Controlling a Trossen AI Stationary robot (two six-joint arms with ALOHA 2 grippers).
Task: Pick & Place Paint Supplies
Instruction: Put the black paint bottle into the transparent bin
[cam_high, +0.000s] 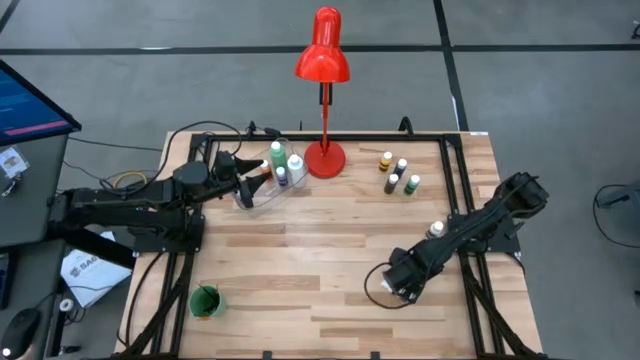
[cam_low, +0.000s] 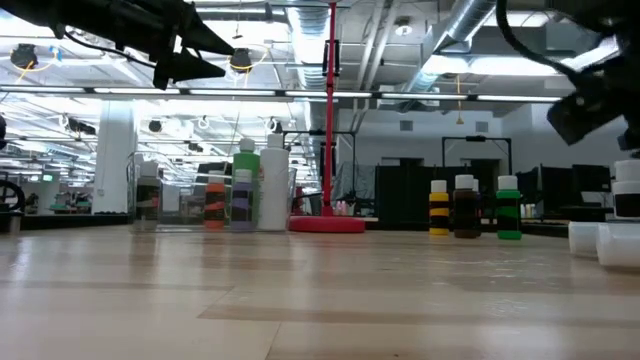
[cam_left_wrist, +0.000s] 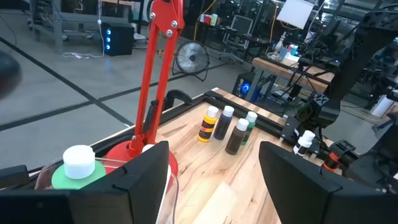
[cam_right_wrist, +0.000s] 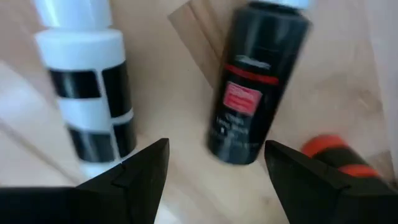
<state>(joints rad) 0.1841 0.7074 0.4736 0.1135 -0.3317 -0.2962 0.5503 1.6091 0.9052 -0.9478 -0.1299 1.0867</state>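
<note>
Left gripper (cam_high: 258, 180) stands part open and empty above the clear container (cam_high: 262, 196) of bottles beside the red lamp (cam_high: 323, 60). Right gripper (cam_high: 400, 287) is low at the table's near right — jaws part open, holding nothing — over a black bottle (cam_right_wrist: 258, 87) and a white bottle (cam_right_wrist: 87, 81) lying flat. Four bottles (cam_high: 398, 174) stand at the far right.

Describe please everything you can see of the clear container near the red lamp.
The clear container looks like thin transparent plastic, standing on the wooden table at its far left, just left of the red lamp's base. It holds several upright bottles: a green one with a white cap, a white one and smaller ones with dark or orange bands, seen through its wall in the low view. The open left gripper is over its rim; contact cannot be told.
</note>
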